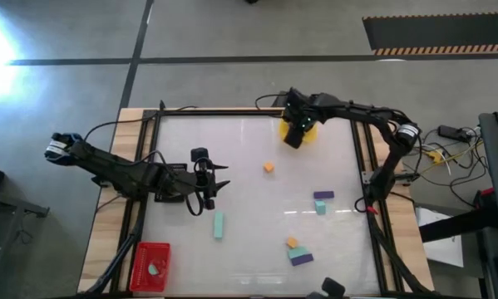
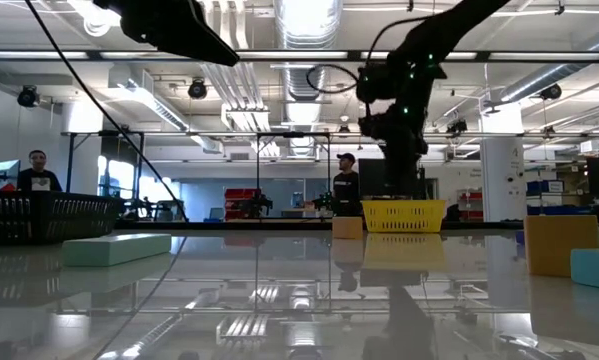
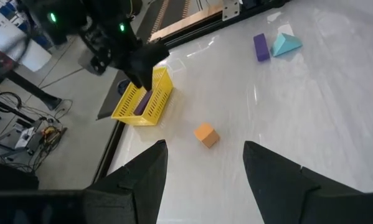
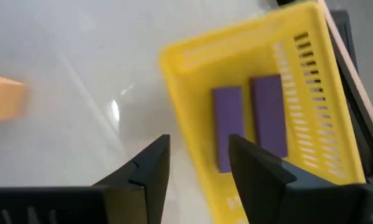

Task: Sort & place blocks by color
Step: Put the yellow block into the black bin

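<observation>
White tabletop [image 1: 257, 208], wood border, open lab behind with people well back from the rig.

Right gripper [image 4: 195, 165] hangs over the yellow tray [image 4: 323, 87] at the far edge of the table. Fingers spread, nothing between them. Two purple bars [image 4: 248, 121] lie side by side in that tray, so you're at the tail of a purple drop-off: release looks done, the arm isn't clear of the tray yet.

Left gripper [image 1: 207, 189] is raised over the table's left-centre, fingers apart, empty, pointing toward the orange cube [image 3: 205, 134].

Loose blocks:
- that orange cube, mid-table, near the yellow tray
- mint bar [image 1: 219, 224], just ahead of the left gripper
- purple bar [image 1: 323, 196] with a teal piece [image 1: 321, 208] touching or just beside it, right side
- orange piece [image 1: 292, 242] against another teal and purple pair [image 1: 301, 256], near edge

Red tray [image 1: 150, 266] at the near left corner holds something pale; can't tell what.

Next: lift the right arm straight up before you swing, or a finger may catch the tray's wall. Then take the purple bar on the right. It's crowded by the teal piece, so close across its narrow sides.
</observation>
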You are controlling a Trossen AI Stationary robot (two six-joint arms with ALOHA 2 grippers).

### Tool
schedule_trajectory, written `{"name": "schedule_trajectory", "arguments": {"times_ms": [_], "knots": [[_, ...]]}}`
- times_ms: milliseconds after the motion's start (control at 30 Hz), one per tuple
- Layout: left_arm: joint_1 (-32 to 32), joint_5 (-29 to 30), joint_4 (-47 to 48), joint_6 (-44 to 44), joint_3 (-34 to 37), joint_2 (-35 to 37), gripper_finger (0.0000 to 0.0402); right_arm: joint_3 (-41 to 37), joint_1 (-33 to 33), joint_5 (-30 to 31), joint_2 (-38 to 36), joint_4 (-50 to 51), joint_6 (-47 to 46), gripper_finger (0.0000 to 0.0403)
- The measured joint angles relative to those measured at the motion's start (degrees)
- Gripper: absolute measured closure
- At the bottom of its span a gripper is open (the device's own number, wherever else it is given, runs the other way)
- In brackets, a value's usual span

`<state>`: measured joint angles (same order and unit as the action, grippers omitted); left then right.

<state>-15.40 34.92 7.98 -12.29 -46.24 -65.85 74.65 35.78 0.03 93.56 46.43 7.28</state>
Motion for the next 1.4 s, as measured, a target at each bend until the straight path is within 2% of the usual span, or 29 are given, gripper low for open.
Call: {"name": "schedule_trajectory", "arguments": {"times_ms": [267,467,600,667,833,933,1233,1400], "knots": [[0.0,0.01,-0.04,1.2,0.11,0.0,0.0208,0.0,-8.49,-0.06,-5.8,0.05,-6.59,0.0272],[0.0,0.01,-0.04,1.51,0.16,0.0,0.0207,-0.02,-16.62,-0.03,-7.22,-0.09,-9.38,0.0283],[0.0,0.01,-0.04,1.63,0.25,-0.01,0.0207,-0.14,-20.77,1.21,-6.54,-1.96,-18.21,0.0278],[0.0,0.01,-0.03,1.63,0.25,-0.01,0.0208,-0.15,-22.59,3.23,-5.7,-2.12,-21.01,0.0267],[0.0,0.01,-0.04,1.63,0.27,-0.01,0.0207,-0.17,-26.57,13.86,-2.63,-2.26,-26.84,0.0226],[0.0,0.01,-0.04,1.63,0.31,-0.01,0.0207,-0.17,-28.17,17.63,-0.16,-2.44,-30.4,0.0196],[0.0,0.01,-0.02,1.61,0.49,-0.01,0.0208,-0.17,-29.56,17.94,8.06,-6.01,-33.84,0.0109],[0.0,0.01,-0.04,1.59,0.55,-0.01,0.0207,-0.2,-29.53,16.45,10.48,-7.53,-33.85,0.0077]]}}
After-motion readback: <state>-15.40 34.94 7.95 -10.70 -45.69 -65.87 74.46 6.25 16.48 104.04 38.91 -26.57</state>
